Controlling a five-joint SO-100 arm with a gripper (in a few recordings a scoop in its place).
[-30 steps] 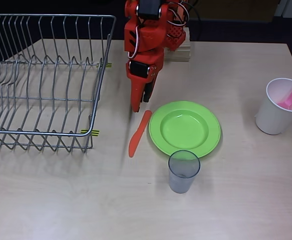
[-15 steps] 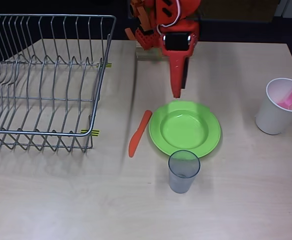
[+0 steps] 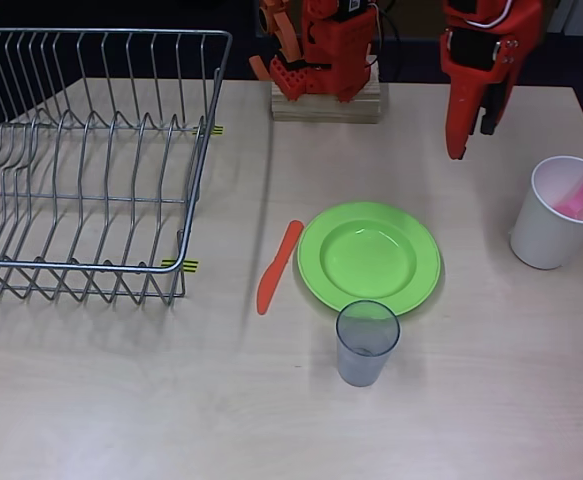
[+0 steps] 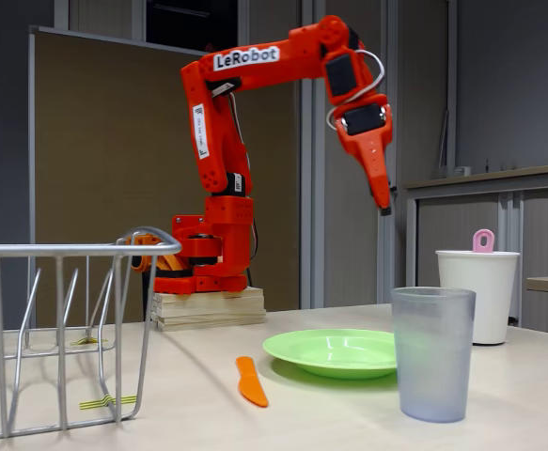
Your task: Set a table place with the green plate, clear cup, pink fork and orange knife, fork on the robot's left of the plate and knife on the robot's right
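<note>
Here, round glossy green plate (image 3: 369,256), flat orange knife (image 3: 279,266) beside.

An office or lab set up for robot tests. In the fixed view, grey partition panels (image 4: 95,169) and cabinets (image 4: 480,216) fill the background, and the arm (image 4: 227,160), labelled LeRobot, stands on a wooden block (image 4: 208,308) on a pale counter (image 4: 330,413).
</note>
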